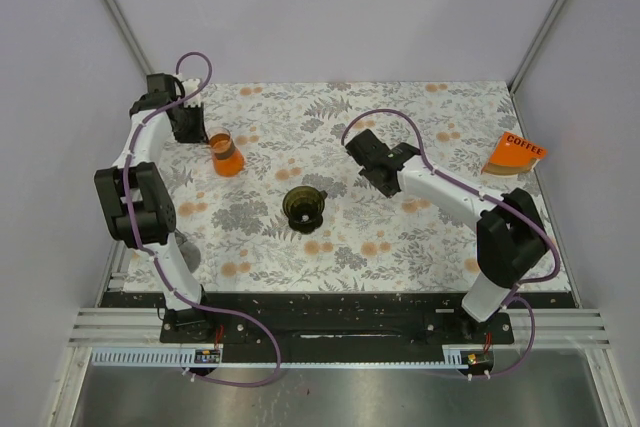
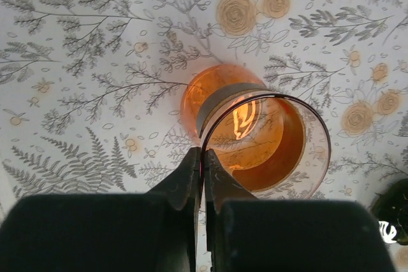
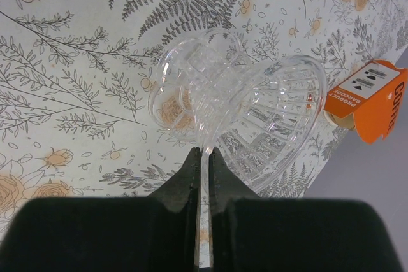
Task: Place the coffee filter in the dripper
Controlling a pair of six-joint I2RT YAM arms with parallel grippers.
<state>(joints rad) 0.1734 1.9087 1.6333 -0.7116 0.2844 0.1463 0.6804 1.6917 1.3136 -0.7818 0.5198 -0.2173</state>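
Right jaws pinch clear ribbed glass dripper [image 3: 255, 113], tipped sideways over floral desk [image 3: 76, 62]; left jaws pinch rim of orange glass tumbler [image 2: 255, 138]. Farther: orange COFFEE box [image 3: 373, 97] at desk edge; I see no loose filter. I'd set dripper upright first.

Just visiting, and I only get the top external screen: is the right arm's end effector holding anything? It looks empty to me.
Observer: Yes. Its wrist camera shows the right end effector shut on a clear glass dripper.
Visitor: And the left arm?
Observer: The left end effector is shut on the rim of the orange glass, one finger inside, one outside.
Visitor: Anything else I can't read from above?
Observer: The orange box marked COFFEE also reads PRODUCT BARCODE on its end.
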